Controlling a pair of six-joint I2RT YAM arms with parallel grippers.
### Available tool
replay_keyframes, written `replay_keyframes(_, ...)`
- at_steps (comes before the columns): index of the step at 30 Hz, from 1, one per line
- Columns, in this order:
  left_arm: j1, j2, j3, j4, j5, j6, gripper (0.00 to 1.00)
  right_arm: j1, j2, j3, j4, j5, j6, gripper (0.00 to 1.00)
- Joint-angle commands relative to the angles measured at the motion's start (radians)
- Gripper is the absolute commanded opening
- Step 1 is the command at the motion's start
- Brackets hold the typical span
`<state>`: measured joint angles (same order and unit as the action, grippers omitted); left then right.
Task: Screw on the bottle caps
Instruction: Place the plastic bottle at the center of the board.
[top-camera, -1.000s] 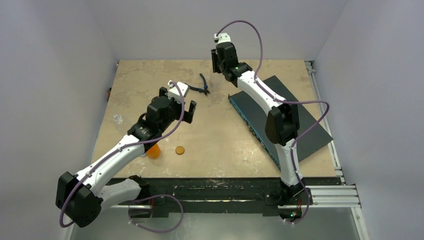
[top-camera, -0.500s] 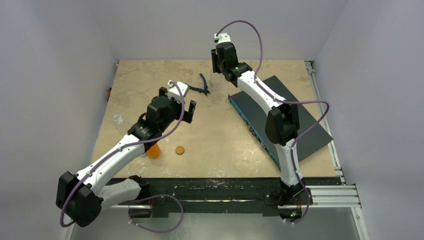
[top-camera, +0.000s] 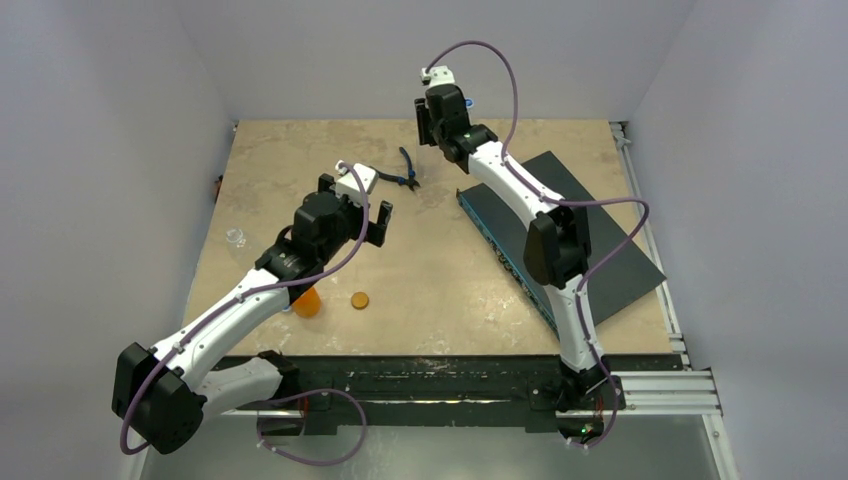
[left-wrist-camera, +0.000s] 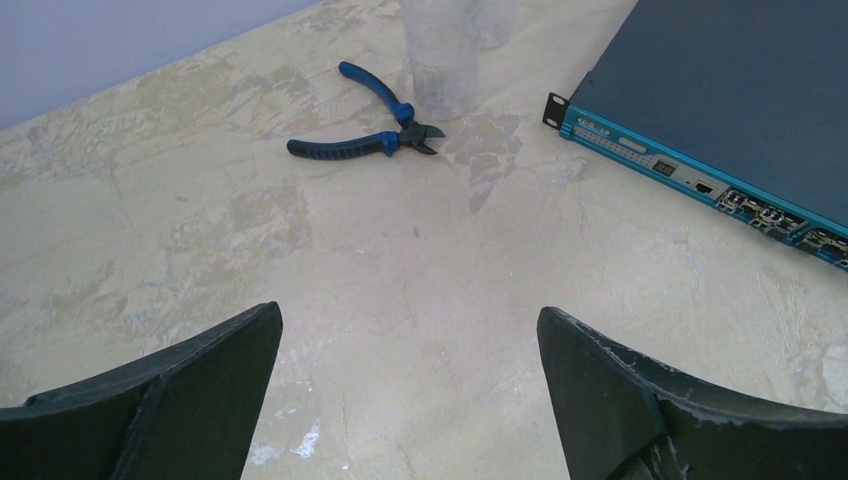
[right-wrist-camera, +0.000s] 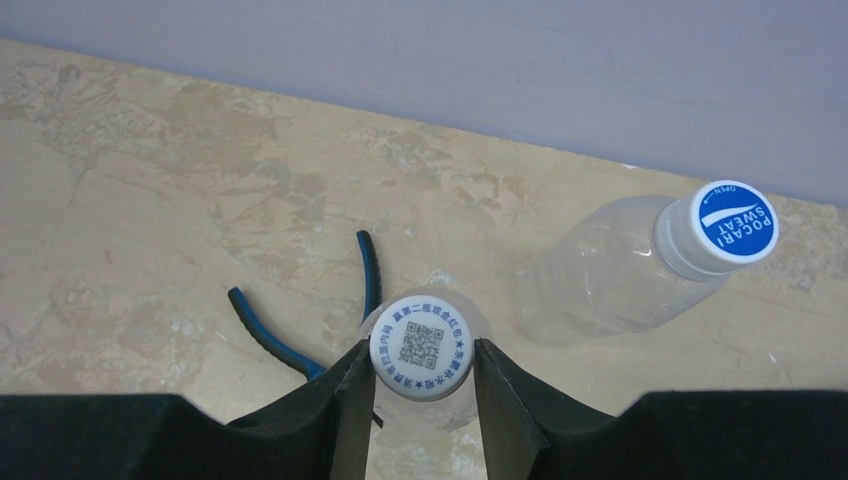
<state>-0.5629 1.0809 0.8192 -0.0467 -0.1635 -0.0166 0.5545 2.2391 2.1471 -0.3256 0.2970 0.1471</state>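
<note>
The right gripper (right-wrist-camera: 420, 360) has just slackened slightly around the white cap (right-wrist-camera: 421, 345) on the clear bottle (left-wrist-camera: 437, 60) at the far middle. Its jaws are narrow and flank the cap, though I cannot tell if they still pinch it; this is likely a regrip or a finished cap. The left gripper (left-wrist-camera: 410, 380) gapes wide and empty. Pliers (left-wrist-camera: 350, 147) crowd that bottle's left, a blue-capped bottle (right-wrist-camera: 610, 275) sits close on its right, and the orange bottle (top-camera: 307, 302) and loose orange cap (top-camera: 359, 299) wait near left, the bottle partly under the left arm.

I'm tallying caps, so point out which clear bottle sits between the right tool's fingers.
The bottle with the white QR-code cap, between the right tool's fingers; the other clear bottle, standing apart, wears a blue Pocari Sweat cap.
</note>
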Motion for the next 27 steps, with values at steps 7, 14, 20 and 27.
replay_keyframes(7,0.009,0.001,-0.007,0.031,0.009,-0.017,1.00,0.004,0.027,0.064,-0.021,-0.001,-0.020,0.44)
replay_keyframes(14,0.009,0.002,-0.007,0.031,0.013,-0.020,1.00,0.005,0.025,0.066,-0.022,-0.001,-0.022,0.51)
replay_keyframes(20,0.009,0.003,-0.009,0.031,0.015,-0.019,1.00,0.005,0.024,0.071,-0.023,-0.010,-0.021,0.52)
replay_keyframes(27,0.011,0.006,-0.009,0.031,0.018,-0.023,1.00,0.005,0.021,0.081,-0.025,-0.023,-0.018,0.54)
